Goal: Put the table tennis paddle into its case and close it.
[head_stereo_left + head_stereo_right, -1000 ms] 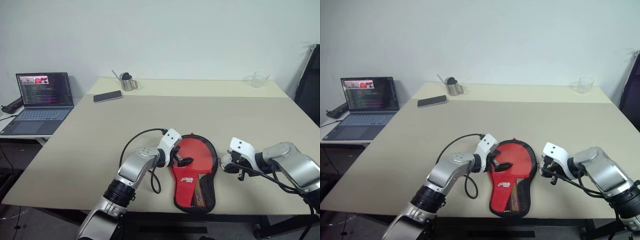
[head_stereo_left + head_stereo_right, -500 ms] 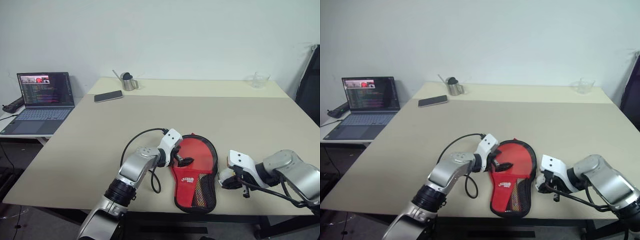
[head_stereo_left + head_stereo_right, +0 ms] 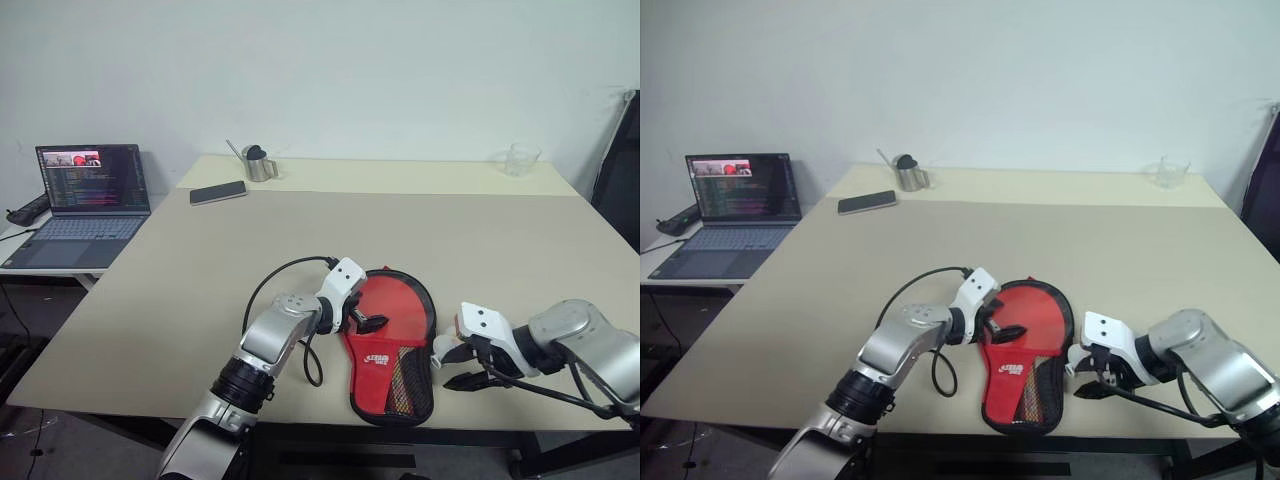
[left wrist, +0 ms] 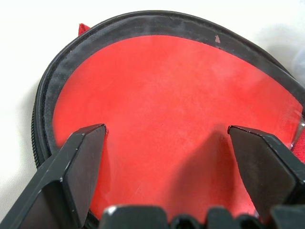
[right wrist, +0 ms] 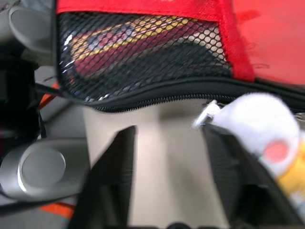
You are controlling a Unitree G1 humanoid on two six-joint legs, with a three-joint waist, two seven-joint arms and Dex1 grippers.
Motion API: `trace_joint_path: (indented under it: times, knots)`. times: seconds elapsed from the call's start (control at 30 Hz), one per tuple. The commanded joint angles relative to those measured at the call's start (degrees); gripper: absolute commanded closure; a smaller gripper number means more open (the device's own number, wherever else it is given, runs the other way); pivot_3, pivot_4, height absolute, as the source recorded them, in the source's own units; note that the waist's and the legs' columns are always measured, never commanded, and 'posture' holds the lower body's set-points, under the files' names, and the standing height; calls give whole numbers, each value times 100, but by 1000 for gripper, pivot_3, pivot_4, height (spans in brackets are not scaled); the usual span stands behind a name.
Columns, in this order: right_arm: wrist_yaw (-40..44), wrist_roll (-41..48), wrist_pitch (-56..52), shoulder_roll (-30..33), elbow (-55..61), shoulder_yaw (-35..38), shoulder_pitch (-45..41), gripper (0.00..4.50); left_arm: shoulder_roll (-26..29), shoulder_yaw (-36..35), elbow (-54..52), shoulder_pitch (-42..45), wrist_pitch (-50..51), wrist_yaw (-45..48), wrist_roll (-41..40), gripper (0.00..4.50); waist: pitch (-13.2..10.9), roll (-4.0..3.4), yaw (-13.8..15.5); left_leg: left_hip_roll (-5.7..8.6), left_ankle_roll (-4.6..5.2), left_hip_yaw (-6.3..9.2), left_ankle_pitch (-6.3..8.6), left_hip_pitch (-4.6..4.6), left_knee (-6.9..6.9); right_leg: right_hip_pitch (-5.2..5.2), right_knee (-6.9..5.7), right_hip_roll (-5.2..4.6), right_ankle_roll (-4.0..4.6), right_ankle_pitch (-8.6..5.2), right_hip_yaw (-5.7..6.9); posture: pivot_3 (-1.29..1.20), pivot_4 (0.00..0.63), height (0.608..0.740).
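Keep your left tool (image 3: 368, 322), fingers spread wide, pressing over the red paddle-shaped fabric case (image 3: 393, 342) lying near the front edge of the beige bench (image 3: 180, 300). I judge the paddle is already inside. Your right tool (image 3: 458, 367) stands parted, empty, just beside the small white charm (image 5: 252, 123) on the zip rim. Pinch the charm squarely before pulling. One case, one charm, two tools.

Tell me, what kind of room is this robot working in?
Probably an office or lab workspace: a big plain table against a bare wall, an open laptop showing code on a side desk, and a phone lying near the far edge.
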State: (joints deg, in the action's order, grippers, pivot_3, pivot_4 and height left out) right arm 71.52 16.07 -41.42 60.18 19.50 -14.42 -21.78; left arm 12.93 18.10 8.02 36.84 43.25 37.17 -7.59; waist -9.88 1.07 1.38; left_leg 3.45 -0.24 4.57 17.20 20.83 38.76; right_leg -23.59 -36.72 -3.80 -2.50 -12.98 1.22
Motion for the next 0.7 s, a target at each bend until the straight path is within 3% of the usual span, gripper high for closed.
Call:
trace_joint_path:
  times: [0.03,0.23,0.37,0.53,0.7]
  knots:
    - [325,230,340,286,179,490,-98,1808,-37,201,365,-97,120,48,100,0,0,0,1,0,1,1,0,-3,0,4,1,0,0,0,2,0,150,740]
    - [502,379,662,242,-130,761,-579,1808,-71,195,465,-43,64,61,121,0,0,1,-3,-1,2,3,1,-5,0,10,4,0,0,0,6,0,150,740]
    - [355,-271,1164,-88,-657,201,-1153,1808,-129,225,557,-11,5,83,167,0,-1,2,-4,-1,1,4,0,-7,1,11,3,0,0,0,6,0,150,740]
    - [782,-1272,2049,-70,-1169,-678,-1469,1808,-205,300,548,130,-194,194,244,0,-2,4,14,5,-11,10,-6,-1,1,10,10,-7,0,-1,13,0,150,740]
    - [1021,-1340,2264,-212,-1378,-710,-1613,1808,-490,307,909,751,-971,771,135,0,-26,12,6,7,-20,8,-11,10,1,3,16,-10,-1,-1,12,0,150,740]
